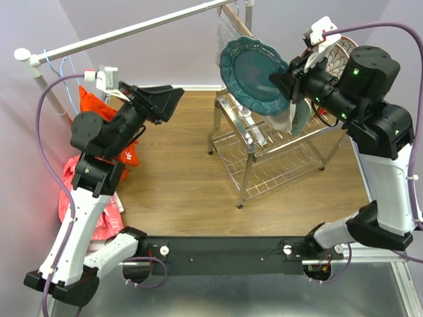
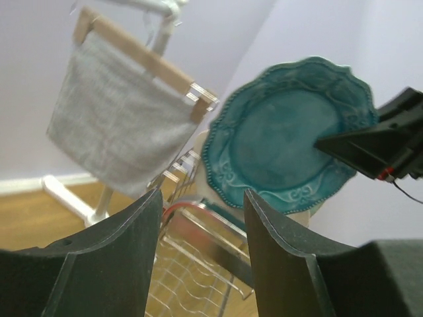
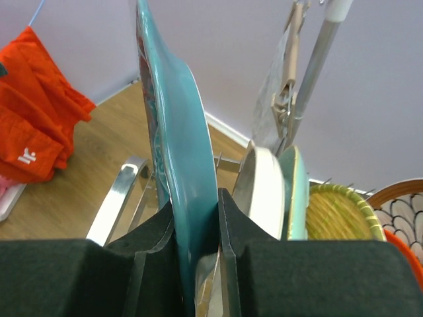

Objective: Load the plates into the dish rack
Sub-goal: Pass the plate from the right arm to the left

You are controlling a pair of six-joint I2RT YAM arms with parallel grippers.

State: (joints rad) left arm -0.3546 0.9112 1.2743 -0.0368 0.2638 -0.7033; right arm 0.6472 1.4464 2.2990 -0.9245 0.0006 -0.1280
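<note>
Your right jaws are pinched narrow on the rim of the teal scalloped plate (image 1: 254,74). They hold it on edge in the air above the dish rack (image 1: 264,162), which stands on the wooden counter (image 1: 178,181). The plate leans a little, with its face turned toward the left arm and its flat side roughly parallel to the plates already slotted.

In the right wrist view those plates lie just to its right. The white plate (image 3: 264,191) is nearest, then the pale green plate (image 3: 295,191), then the yellow woven plate (image 3: 337,211). So the free prongs lie below the teal plate, on the side away from the white one. I'd judge the coming move to be a handover to the left jaws, keeping the plate up above the rack.

Your left jaws hang wide and empty, well apart to the left and pointed at the plate's face. The right arm is the nearer one.
</note>
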